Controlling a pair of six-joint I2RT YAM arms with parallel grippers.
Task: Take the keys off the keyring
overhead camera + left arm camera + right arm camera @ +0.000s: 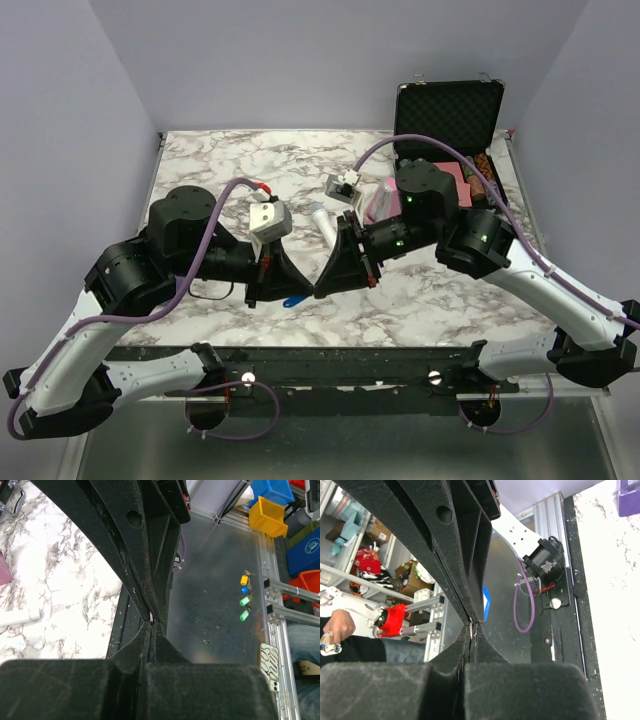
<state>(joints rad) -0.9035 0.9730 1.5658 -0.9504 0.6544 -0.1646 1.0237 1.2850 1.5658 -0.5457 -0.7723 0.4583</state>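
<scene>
My two grippers meet tip to tip above the near middle of the marble table (220, 160). The left gripper (303, 288) is shut; in the left wrist view (151, 623) a thin pale edge shows between its fingers. The key's blue head (297, 299) pokes out below its tip and also shows in the right wrist view (486, 602). The right gripper (322, 283) is shut (471, 626) on a thin silver sliver, which looks like the keyring (471, 629). Most of the ring and the key's blade are hidden by the fingers.
A white microphone (325, 222) lies behind the grippers, with a pink item (380, 200) beside it. An open black case (447, 115) stands at the back right. Several coloured keys (244, 597) lie on the metal shelf below the table's edge.
</scene>
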